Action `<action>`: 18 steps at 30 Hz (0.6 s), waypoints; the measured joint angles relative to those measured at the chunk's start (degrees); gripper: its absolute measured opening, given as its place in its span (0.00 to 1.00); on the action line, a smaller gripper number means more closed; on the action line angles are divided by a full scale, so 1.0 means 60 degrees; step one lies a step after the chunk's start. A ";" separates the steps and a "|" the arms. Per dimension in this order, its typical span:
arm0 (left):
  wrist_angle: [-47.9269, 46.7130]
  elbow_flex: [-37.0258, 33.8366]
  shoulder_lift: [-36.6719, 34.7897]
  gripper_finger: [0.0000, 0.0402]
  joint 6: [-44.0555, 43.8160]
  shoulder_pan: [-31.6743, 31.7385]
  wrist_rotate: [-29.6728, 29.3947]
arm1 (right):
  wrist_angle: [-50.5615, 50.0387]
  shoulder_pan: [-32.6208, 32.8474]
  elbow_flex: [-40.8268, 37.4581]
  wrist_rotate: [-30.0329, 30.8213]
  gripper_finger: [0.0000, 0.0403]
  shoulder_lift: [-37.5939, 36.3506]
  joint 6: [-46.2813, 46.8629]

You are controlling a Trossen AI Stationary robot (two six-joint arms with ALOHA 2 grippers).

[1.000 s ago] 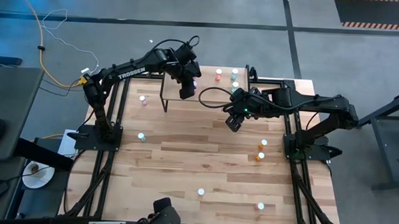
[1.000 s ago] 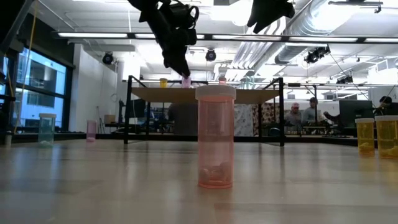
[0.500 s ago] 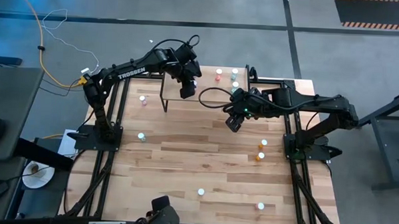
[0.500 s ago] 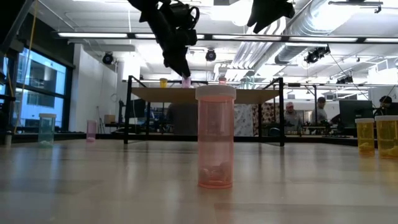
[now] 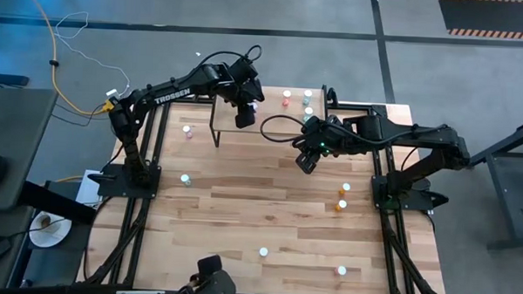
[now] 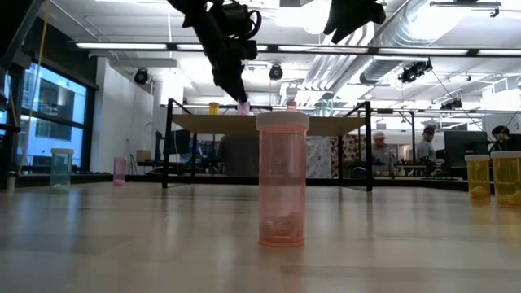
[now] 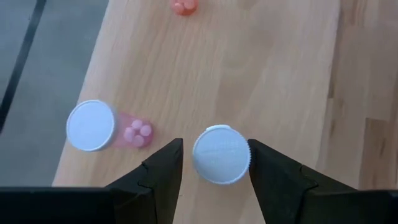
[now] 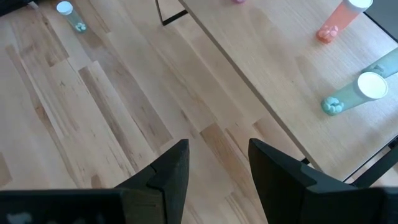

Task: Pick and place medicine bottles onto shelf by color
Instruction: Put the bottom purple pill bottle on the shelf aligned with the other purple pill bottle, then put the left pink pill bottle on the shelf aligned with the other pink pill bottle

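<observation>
Light-wood boards of the shelf fill the left wrist view as the left gripper hangs over the shelf's left end, its fingers spread to either side of a white-capped bottle with a sliver of daylight on the left flank only, so the bottle looks set down, not gripped. Just beside it, nearer the shelf's edge, stands a pink bottle with pale pills showing through its wall. A red bottle and teal bottles stand towards the shelf's right end. The right gripper waits over the bare worktop in front of the shelf, fingers parted and empty. The danger now lies in the withdrawal: a finger lifting off-line could clip the cap and topple the light bottle, or knock its pink neighbour off the far edge. The medicine bottles are tiny clear-walled cylinders under flat white caps, tinted pink, orange, red or teal. Many remain on the worktop: a pink one near the left edge, a teal one below it, orange ones by the right edge, and more near the front edge.
</observation>
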 joint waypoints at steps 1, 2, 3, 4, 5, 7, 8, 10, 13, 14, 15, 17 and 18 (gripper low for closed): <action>0.0000 0.0000 0.0000 0.42 0.0000 0.0000 0.0093 | 0.0000 0.0000 0.0000 0.0003 0.39 0.0000 0.0003; 0.0000 0.0000 0.0000 0.42 0.0002 0.0003 0.0241 | 0.0000 -0.0001 0.0000 0.0003 0.39 0.0000 0.0003; 0.0000 0.0000 0.0000 0.42 0.0004 0.0004 0.0314 | 0.0001 0.0000 0.0000 0.0003 0.39 0.0000 0.0001; 0.0000 0.0000 -0.0009 0.42 0.0004 0.0004 0.0306 | 0.0001 0.0000 0.0000 0.0000 0.39 0.0000 0.0002; -0.0003 0.0000 -0.0021 0.42 0.0004 0.0004 0.0275 | 0.0002 -0.0001 0.0000 0.0001 0.39 0.0000 0.0010; 0.0000 0.0011 -0.0040 0.42 0.0100 0.0004 0.0203 | 0.0003 -0.0001 0.0000 0.0001 0.39 0.0000 0.0021; -0.0004 0.0011 -0.0044 0.42 0.0146 0.0004 0.0200 | 0.0002 0.0000 0.0000 0.0003 0.39 0.0000 0.0014; -0.0004 0.0011 -0.0040 0.42 0.0149 0.0004 0.0200 | 0.0000 0.0000 0.0000 0.0000 0.39 0.0000 0.0018; -0.0004 0.0011 -0.0040 0.42 0.0208 0.0004 0.0196 | 0.0000 0.0000 0.0000 0.0000 0.39 0.0000 0.0021; -0.0006 0.0011 -0.0041 0.42 0.0273 0.0004 0.0188 | 0.0003 0.0000 0.0000 0.0002 0.39 0.0000 0.0023; -0.0007 0.0011 -0.0041 0.42 0.0324 0.0004 0.0181 | 0.0003 0.0000 0.0000 0.0002 0.39 0.0000 0.0025; -0.0007 0.0011 -0.0062 0.42 0.0331 0.0004 0.0178 | 0.0001 0.0000 0.0000 0.0003 0.39 0.0000 0.0021; -0.0004 0.0011 -0.0084 0.42 0.0360 0.0004 0.0167 | 0.0000 -0.0001 0.0000 0.0002 0.39 0.0000 0.0025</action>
